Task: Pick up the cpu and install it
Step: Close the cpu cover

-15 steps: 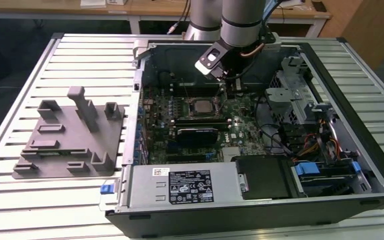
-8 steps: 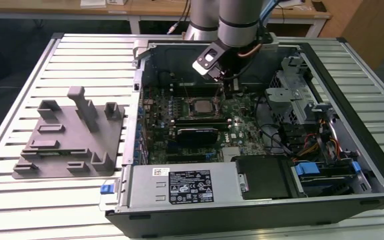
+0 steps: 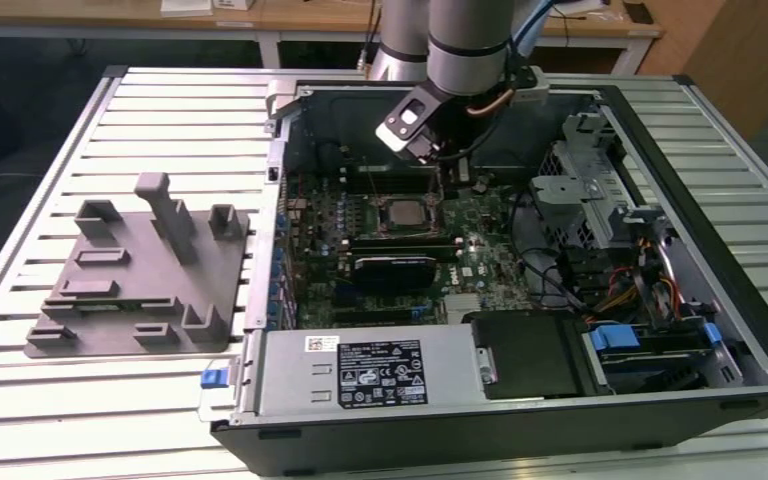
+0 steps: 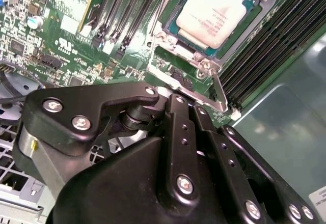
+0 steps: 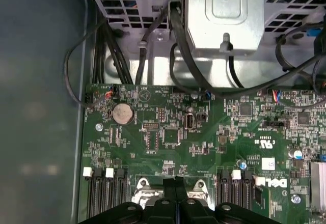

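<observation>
Slatted metal worktop carried an open case lying flat, with wooden desks behind it. Grey tray sat on the worktop just beside the case, at the exterior view's left, posts upright. Arm came down from the far side into the case.

Gripper hung over the board, near the socket but apart from it. Fingers were pressed together in the first wrist view, and nothing showed between them.

Cpu lay flat in the socket, silver top up and uncovered, clear of the gripper. In the exterior view it sat mid-board, just to the exterior view's left of the gripper. Silver metal plate stood just beside the socket, close to the gripper's black links. Memory slots ran along the socket's other side.

First wrist view had a coin cell on the board, black cables looping past its edge, and a metal cage beyond them. Power supply filled the case's near corner, at the exterior view's left.
</observation>
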Robot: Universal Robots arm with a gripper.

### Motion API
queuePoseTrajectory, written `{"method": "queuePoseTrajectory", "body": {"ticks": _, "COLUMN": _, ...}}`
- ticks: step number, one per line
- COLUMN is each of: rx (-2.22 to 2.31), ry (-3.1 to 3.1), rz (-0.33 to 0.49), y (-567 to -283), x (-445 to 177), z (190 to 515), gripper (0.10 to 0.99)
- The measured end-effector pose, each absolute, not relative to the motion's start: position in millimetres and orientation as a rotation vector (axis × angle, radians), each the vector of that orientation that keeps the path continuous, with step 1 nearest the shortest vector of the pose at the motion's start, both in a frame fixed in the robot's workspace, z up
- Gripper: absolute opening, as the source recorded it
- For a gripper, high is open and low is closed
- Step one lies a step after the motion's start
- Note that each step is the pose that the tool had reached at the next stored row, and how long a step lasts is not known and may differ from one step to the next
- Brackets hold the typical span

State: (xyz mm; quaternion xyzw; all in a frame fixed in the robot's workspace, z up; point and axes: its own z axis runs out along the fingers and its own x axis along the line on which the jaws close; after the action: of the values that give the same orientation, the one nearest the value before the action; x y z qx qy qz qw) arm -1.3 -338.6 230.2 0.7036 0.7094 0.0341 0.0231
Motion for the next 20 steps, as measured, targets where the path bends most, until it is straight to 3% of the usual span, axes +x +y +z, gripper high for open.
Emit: {"method": "queuePoseTrajectory", "body": {"ticks": 20, "rx": 2.178, "ry": 2.196, "rz": 0.106, "y": -339, "x": -16, "z": 226, "gripper": 0.106}}
